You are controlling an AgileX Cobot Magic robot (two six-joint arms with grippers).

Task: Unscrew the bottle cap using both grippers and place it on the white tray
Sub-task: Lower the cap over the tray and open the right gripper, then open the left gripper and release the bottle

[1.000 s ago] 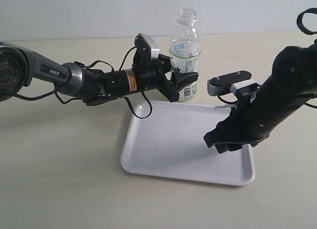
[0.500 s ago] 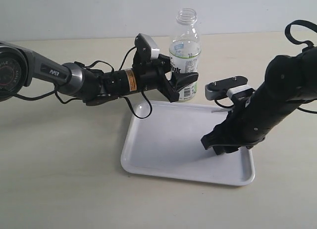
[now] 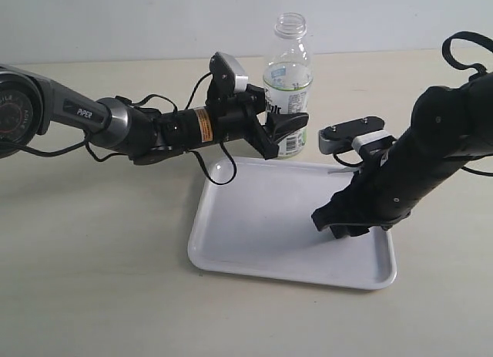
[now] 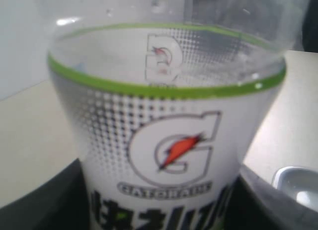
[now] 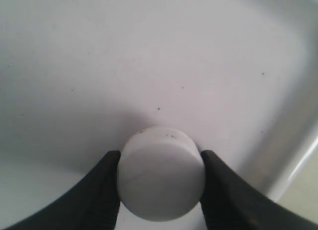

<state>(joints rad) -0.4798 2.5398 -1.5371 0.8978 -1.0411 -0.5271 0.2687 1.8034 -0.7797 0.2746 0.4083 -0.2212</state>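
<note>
Two R fingers (image 5: 99,190) pinch bottle cap (image 5: 161,173) over white tray (image 5: 149,56).

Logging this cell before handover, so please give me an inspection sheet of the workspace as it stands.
Surface: beige table, matte.
Job's things: bottle upright and uncapped, behind the white tray; bottle cap off and held over the tray.
Clutter: nothing seen.
Tools: left tool clamped on the bottle's label; right tool pinching the cap, low over the tray's right side.
Cables: black cable loops from the left arm over the tray's back corner.
Surroundings: plain pale wall.
</note>
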